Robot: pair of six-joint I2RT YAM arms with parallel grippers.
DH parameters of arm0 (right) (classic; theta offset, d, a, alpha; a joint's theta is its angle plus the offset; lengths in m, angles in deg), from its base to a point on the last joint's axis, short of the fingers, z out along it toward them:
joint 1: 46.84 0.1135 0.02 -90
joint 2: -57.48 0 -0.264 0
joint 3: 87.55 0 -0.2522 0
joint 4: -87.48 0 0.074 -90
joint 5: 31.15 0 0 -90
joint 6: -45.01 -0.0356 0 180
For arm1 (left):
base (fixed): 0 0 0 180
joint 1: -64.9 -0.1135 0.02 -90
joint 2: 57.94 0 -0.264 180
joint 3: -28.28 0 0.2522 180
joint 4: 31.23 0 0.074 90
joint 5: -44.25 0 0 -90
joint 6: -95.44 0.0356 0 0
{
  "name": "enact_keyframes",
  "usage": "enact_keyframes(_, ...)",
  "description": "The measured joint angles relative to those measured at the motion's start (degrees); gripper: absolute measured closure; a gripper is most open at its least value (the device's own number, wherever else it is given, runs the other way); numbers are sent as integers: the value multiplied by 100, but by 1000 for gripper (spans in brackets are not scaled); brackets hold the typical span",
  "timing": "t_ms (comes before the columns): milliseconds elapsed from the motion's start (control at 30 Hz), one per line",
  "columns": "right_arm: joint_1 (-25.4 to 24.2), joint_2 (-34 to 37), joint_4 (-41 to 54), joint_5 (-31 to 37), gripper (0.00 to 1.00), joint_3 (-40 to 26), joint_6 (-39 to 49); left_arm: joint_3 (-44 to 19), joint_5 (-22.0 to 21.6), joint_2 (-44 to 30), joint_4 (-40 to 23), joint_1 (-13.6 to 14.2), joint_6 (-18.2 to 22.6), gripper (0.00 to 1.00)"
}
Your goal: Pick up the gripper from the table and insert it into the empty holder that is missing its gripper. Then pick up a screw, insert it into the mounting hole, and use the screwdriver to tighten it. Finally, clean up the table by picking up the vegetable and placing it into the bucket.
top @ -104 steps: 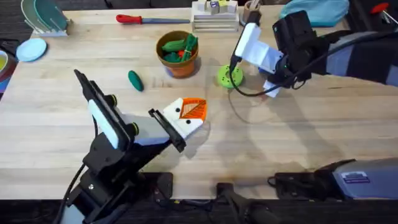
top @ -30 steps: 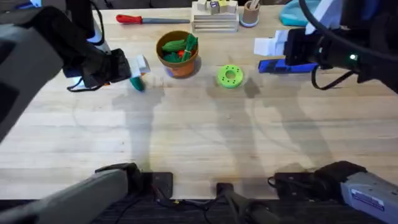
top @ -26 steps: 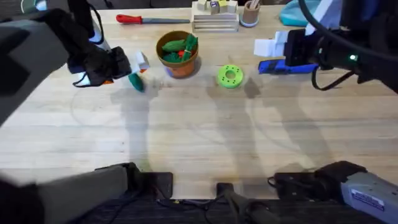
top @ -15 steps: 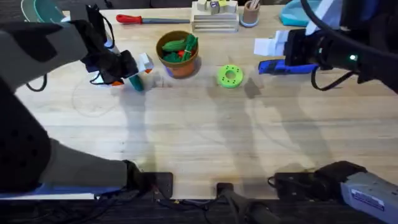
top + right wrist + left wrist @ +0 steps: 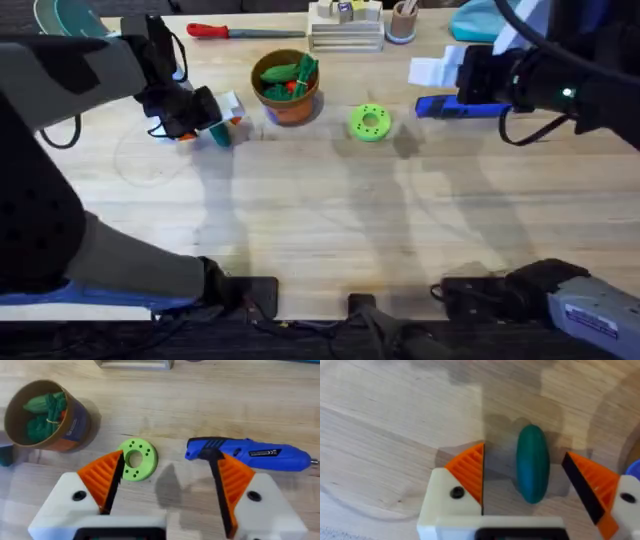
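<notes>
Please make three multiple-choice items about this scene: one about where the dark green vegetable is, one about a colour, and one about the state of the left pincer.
1. Where is the vegetable?
A. In the bucket
B. On the table between the left pincer's fingers
C. Beside the screwdriver

2. What colour is the screwdriver?
A. Blue
B. Red
C. Yellow

3. The left pincer is
A. shut on the vegetable
B. open around the vegetable
C. holding the green disc

Answers:
1 B: it lies on the wood between the orange pads.
2 A: its body is bright blue.
3 B: gaps show on both sides of the vegetable.
</notes>
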Motion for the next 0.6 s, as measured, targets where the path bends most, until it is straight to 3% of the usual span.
enact_keyframes(167, 0, 0, 0, 1, 11, 0, 0, -5, -121, -25, 12, 0, 0, 11)
enact_keyframes(333, 0, 0, 0, 1, 10, 0, 0, -79, -203, -122, 7, -2, 2, 146)
enact_keyframes(467, 0, -2, 0, 0, 10, 0, 0, -81, -244, -125, 4, -42, -6, 524)
enact_keyframes(567, 0, 0, 0, 0, 10, 0, 0, -99, -177, -120, 27, -50, 2, 949)
enact_keyframes(600, 0, 0, 0, -1, 10, 0, 0, -107, -170, -125, 18, -48, -7, 977)
